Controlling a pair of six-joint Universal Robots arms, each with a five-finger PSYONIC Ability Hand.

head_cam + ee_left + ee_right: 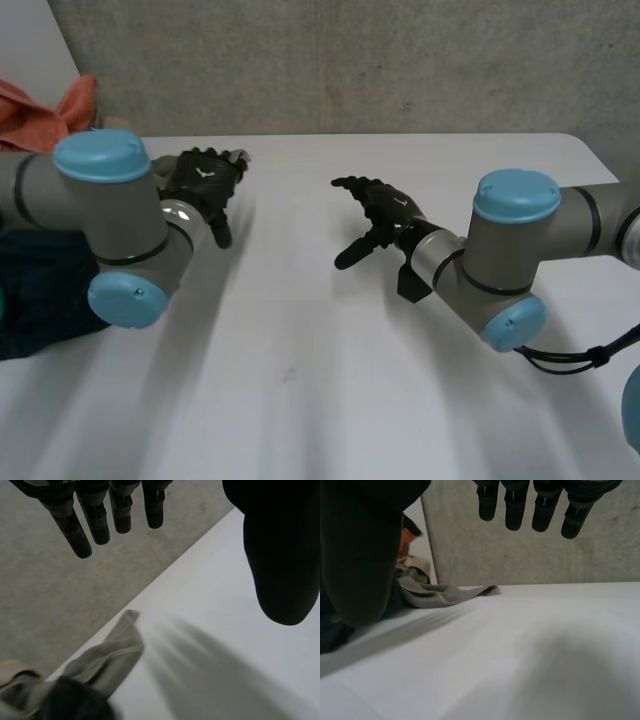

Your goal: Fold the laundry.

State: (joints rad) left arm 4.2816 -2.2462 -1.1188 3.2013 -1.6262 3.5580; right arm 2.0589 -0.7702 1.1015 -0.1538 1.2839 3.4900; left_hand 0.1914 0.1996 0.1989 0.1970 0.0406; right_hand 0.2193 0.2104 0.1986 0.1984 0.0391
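We hold both hands open above the white table [330,340]

Our left hand [205,180] and right hand [385,212] have their fingers straight and released, grasping nothing. The laundry's grey cloth [107,657] lies at the table's edge, just below our left fingertips [80,545], with a dark garment [40,290] just beside it.

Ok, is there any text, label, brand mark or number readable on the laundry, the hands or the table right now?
No text can be read anywhere.
On the grey cloth: no label or print in view.
On the dark garment and the orange cloth: no print in view.
On the left hand: a small pale mark on its back, too small to read.
On the white table: no writing.
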